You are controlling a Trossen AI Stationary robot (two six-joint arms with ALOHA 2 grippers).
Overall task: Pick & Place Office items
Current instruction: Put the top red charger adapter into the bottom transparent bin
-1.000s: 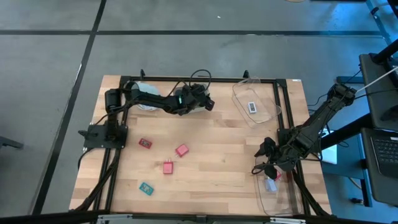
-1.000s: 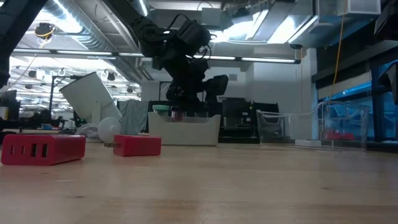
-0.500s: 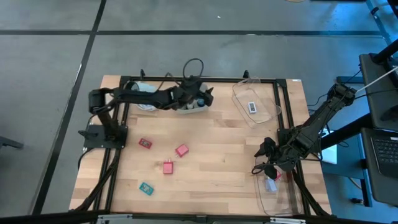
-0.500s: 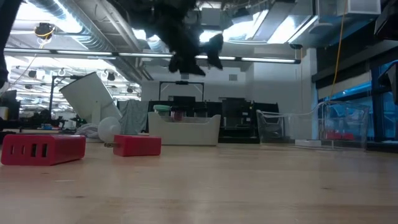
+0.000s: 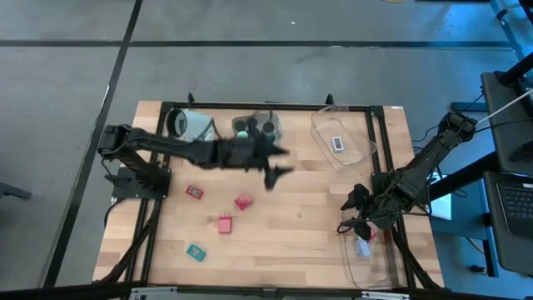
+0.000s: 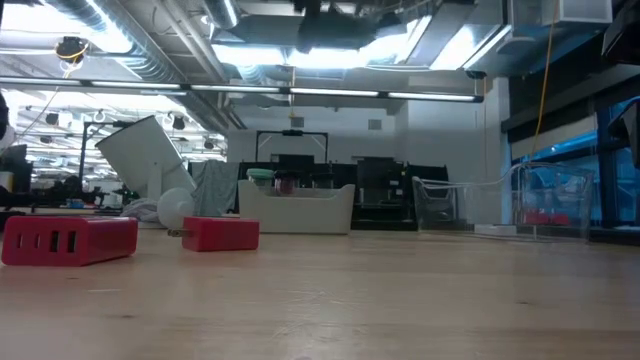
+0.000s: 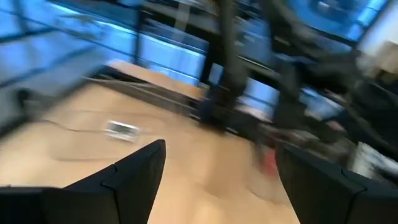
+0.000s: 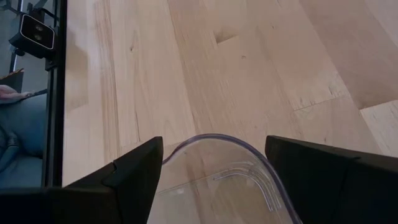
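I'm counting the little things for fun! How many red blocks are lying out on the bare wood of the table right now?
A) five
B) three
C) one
B: the high view shows three red blocks on the bare wood, below the left gripper.

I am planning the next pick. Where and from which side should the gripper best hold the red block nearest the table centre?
Probably from straight above, closing on two opposite flat sides of the red block. It lies flat and turned at an angle, so the gripper should rotate to match. Bare wood surrounds it, and the open left gripper is closest.
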